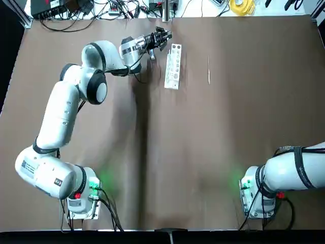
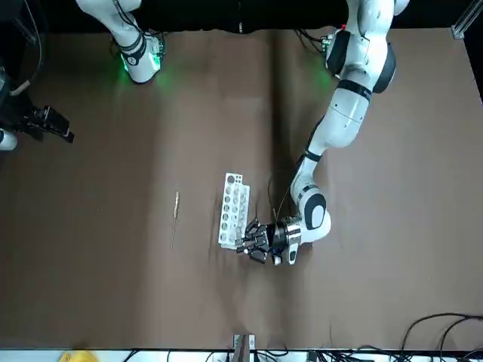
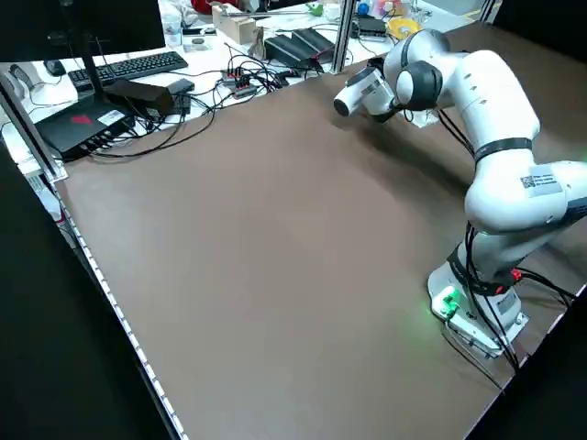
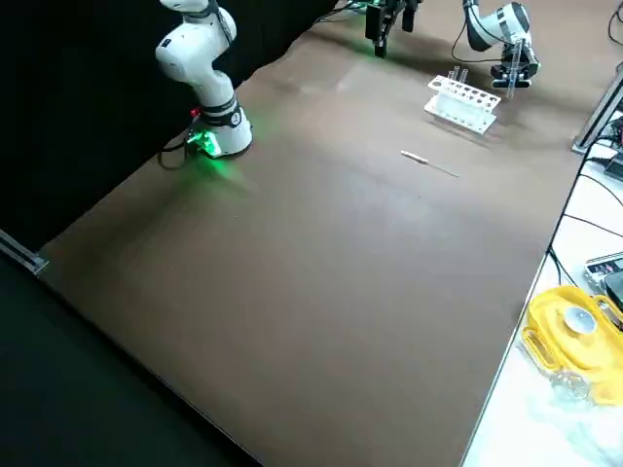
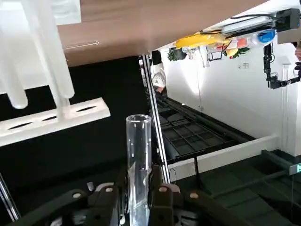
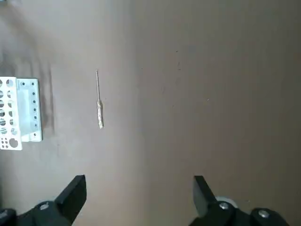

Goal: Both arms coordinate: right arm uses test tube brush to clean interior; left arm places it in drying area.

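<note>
Beside the white rack (image 1: pixel 172 66), the left gripper (image 1: pixel 164 34) clamped a test tube (image 5: pixel 138 155); careless swing could clip rack. Beyond, tube brush (image 1: pixel 208 71) lay flat; right gripper (image 6: pixel 140 188), raised, fingers apart, could mis-pinch its thin handle.

The rack (image 1: pixel 173 66) is white, the tabletop (image 1: pixel 203 142) brown, the tray (image 4: pixel 574 331) yellow.
</note>
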Controlling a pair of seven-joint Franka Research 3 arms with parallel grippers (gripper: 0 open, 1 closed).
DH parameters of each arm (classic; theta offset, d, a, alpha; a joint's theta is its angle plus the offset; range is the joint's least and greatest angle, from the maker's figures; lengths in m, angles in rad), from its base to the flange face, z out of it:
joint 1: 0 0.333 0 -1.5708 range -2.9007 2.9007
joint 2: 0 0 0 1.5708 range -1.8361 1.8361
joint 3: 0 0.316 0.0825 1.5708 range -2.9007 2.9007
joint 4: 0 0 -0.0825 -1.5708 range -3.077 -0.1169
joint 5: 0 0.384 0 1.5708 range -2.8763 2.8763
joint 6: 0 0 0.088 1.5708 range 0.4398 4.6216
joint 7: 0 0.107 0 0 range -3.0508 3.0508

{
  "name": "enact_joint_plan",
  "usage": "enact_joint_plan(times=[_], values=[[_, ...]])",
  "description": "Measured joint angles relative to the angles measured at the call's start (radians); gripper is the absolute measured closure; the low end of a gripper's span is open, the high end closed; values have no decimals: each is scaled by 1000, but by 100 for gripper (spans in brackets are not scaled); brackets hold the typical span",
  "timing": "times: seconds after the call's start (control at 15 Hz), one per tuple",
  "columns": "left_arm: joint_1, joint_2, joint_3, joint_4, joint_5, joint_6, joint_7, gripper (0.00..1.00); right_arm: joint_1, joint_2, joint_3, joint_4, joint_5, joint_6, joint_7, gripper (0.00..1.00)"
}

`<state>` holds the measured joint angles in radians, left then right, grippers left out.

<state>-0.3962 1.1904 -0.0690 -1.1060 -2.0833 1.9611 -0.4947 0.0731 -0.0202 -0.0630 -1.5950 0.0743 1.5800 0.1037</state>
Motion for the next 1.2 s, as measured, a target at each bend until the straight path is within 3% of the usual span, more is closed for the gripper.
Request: enact_joint_plan(times=[1.2], values=[[-7, 0, 1, -6, 53, -8, -24, 77, 4, 0, 5, 0, 0, 18, 0, 0]])
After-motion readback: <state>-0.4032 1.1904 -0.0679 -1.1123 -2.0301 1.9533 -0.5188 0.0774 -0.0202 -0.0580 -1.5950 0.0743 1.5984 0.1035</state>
